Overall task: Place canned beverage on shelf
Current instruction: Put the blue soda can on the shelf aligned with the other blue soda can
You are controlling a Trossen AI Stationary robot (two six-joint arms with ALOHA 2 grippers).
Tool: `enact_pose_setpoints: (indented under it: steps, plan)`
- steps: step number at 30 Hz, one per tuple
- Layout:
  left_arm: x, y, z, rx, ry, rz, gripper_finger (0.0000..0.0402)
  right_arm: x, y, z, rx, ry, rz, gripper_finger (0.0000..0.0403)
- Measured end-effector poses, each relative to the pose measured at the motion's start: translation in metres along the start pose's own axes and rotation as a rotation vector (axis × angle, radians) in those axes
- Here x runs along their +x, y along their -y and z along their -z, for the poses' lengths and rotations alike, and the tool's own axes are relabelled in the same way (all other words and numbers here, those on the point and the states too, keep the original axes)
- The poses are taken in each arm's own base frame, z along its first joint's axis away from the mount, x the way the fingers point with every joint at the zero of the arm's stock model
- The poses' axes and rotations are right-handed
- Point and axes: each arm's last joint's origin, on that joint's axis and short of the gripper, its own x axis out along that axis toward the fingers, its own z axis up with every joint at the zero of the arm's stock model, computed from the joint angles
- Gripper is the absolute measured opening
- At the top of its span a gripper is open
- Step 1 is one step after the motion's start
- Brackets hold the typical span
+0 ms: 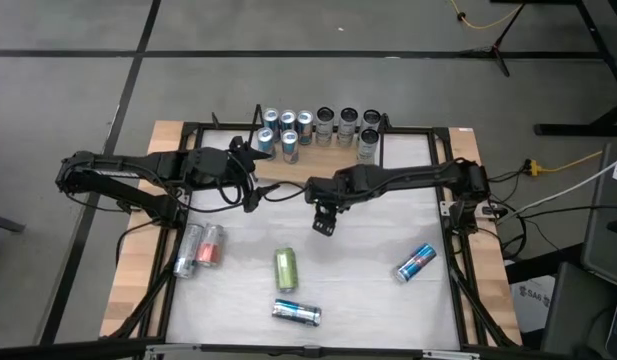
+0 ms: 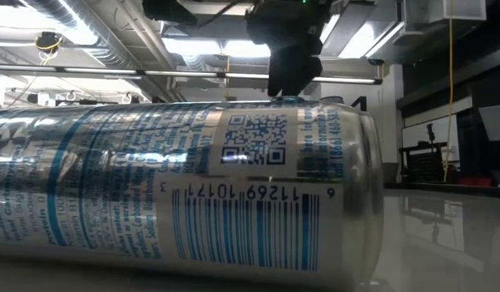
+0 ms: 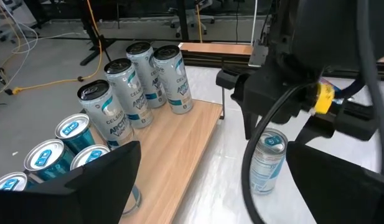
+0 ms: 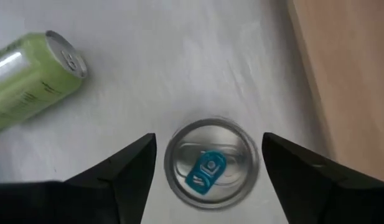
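Note:
A silver canned beverage [image 4: 210,165] with a blue tab stands upright on its base on the white table top, close beside the shelf [image 3: 179,149]. My right gripper [image 4: 210,155] hangs above it, pointing steeply down and open. Its fingers stand on either side of the can's top, with a small gap on each side. In the high view the gripper [image 1: 325,222] covers the can. The shelf's wooden board [image 1: 288,170] lies along the far edge and bears several upright cans [image 3: 132,81]. My left gripper [image 1: 250,172] waits open over the shelf's left part.
Loose cans lie on the table: a green one [image 1: 286,268], a silver-blue one [image 1: 296,313] near the front edge, a blue-red one [image 1: 416,263] at the right, and two [image 1: 200,250] at the left. The black frame [image 1: 178,200] borders the table.

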Motion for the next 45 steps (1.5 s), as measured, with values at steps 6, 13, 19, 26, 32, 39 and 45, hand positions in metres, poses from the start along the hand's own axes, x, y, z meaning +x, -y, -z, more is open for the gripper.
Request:
enact_pose_setpoints:
  steps: [6,13,19,26,32,39,45]
  plan:
    - [0.0,0.0,0.0,0.0,0.0,0.0,0.0396,-0.0018,-0.0001,-0.0007,-0.184,0.002,0.001,0.028]
    - [0.0,0.0,0.0,0.0,0.0,0.0,0.0396,-0.002,-0.0018,-0.0001,-0.369,-0.01,-0.063,0.028]
    - [0.0,0.0,0.0,0.0,0.0,0.0,0.0396,-0.0019,-0.0025,0.0002,-0.502,-0.009,-0.088,0.028]
    - [0.0,0.0004,0.0,0.0,-0.001,0.014,0.0396,-0.0019,-0.0024,0.0002,-0.632,-0.003,-0.088,0.028]
    - [-0.0001,0.0017,0.0001,-0.001,-0.003,0.053,0.0396,-0.0018,-0.0025,0.0003,-0.683,-0.002,-0.09,0.028]
    - [-0.0001,0.0016,0.0001,-0.003,-0.003,0.054,0.0396,-0.0019,-0.003,0.0012,-0.697,-0.009,-0.118,0.028]
    - [-0.0001,0.0016,0.0001,-0.005,-0.003,0.054,0.0396,-0.0032,-0.0002,0.0072,-0.697,-0.074,-0.116,0.028]
